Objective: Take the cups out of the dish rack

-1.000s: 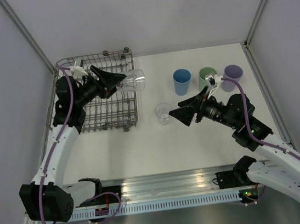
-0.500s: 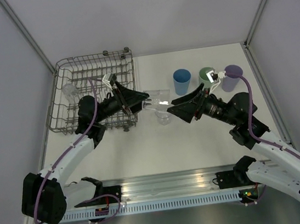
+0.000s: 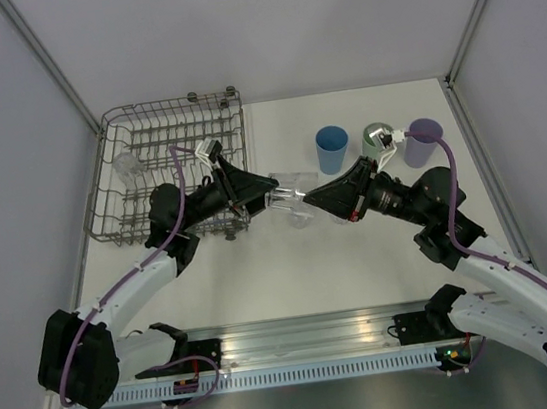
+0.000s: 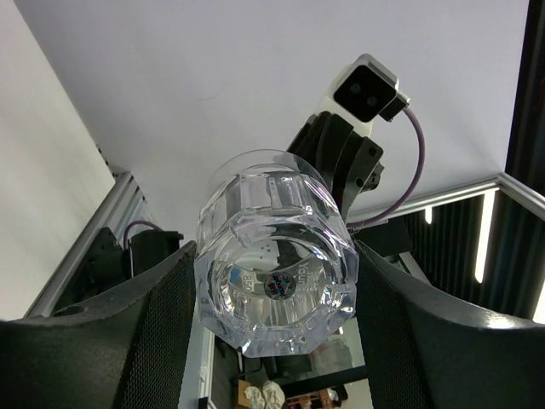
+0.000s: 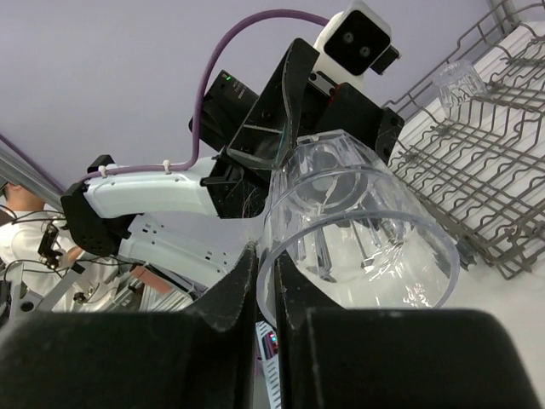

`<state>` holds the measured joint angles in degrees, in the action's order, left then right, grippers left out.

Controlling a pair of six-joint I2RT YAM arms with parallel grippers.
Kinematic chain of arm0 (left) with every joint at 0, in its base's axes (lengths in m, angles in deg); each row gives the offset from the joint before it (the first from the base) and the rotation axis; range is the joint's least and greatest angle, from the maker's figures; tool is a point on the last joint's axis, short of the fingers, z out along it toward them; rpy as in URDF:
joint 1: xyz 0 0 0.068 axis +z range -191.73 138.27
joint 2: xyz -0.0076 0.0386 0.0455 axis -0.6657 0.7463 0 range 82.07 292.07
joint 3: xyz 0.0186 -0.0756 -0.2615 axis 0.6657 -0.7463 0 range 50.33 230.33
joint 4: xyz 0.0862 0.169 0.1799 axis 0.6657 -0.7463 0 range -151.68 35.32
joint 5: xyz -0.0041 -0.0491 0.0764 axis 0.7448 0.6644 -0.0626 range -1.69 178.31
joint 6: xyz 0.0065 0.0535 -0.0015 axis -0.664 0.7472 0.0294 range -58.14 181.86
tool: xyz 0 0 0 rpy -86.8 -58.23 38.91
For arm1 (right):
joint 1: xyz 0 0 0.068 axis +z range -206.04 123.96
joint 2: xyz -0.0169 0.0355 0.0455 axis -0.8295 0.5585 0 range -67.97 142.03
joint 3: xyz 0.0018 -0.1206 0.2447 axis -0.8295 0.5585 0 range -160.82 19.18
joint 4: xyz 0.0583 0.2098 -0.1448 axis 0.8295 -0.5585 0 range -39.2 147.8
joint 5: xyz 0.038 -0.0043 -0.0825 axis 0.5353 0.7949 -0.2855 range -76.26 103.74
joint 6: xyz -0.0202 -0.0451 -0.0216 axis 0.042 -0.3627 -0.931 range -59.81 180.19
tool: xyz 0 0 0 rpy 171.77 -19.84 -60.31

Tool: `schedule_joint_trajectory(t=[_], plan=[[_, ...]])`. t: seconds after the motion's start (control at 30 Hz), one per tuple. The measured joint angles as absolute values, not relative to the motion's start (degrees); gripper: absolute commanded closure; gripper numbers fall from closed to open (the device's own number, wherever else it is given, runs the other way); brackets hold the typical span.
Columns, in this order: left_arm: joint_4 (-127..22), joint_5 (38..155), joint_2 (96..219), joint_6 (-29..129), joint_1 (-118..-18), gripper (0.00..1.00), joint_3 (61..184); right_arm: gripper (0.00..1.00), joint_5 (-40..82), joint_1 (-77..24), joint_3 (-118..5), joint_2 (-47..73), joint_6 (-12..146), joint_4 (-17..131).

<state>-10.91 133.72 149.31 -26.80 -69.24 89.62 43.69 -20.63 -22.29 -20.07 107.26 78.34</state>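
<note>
- The held clear tumbler (image 3: 288,196) lay on its side in the air, between the dish rack (image 3: 172,104) and the cups standing to the right. It bridged the two arms. I judged this a handover, since the rack sat on the left arm's side and the set-down area on the right arm's.
- The left jaws were clamped across the tumbler's thick faceted base, one on each flank in the left wrist view. That hold left the open mouth pointing at the other arm, free to be taken.
- The right jaws were closed on the rim, pinching the thin wall with one inside the mouth and one outside, as the right wrist view showed. A wall pinch probably suited a cup presented mouth-first.
- Both arms gripped it at once, so the pass was not yet complete. The left jaws would have to let go before the right arm could carry it away.
- A blue tumbler (image 3: 333,148), a green tumbler (image 3: 369,135) and a lilac tumbler (image 3: 425,140) stood in a row on the far right of the worktop (image 3: 361,253). A second clear tumbler (image 3: 298,217) stood nearer, just below the held one. This was likely the unloading area, kept apart from the rack.
- One more clear tumbler (image 3: 127,166) sat inside the rack by its left wall, not yet unloaded.
- The smooth clear wall looked slippery. If the pinch were weak, the cup could drop onto the tumbler beneath.
</note>
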Motion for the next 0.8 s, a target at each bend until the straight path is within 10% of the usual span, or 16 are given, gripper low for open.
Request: schedule_joint_trajectory(t=[0.17, 0.2, 0.27, 0.8], plan=[[-9.14, 133.46, 150.34, -26.52, -69.22, 0.88, 89.58, 0.99, 43.67, -20.54, -22.29, -20.59, 107.68, 76.26], [-9.14, 133.5, 150.49, -26.35, -69.24, 0.4, 89.58, 0.99, 43.56, -20.54, -22.34, -20.81, 107.48, 75.69], [-9.25, 133.48, 150.62, -25.54, -69.24, 0.01, 89.6, 1.0, 43.47, -20.54, -22.58, -21.21, 106.45, 73.88], [-57.55, 113.99, 138.4, 4.8, -69.22, 0.0, 102.78, 1.0, 19.01, -20.56, -38.82, -21.88, 82.3, 33.68]])
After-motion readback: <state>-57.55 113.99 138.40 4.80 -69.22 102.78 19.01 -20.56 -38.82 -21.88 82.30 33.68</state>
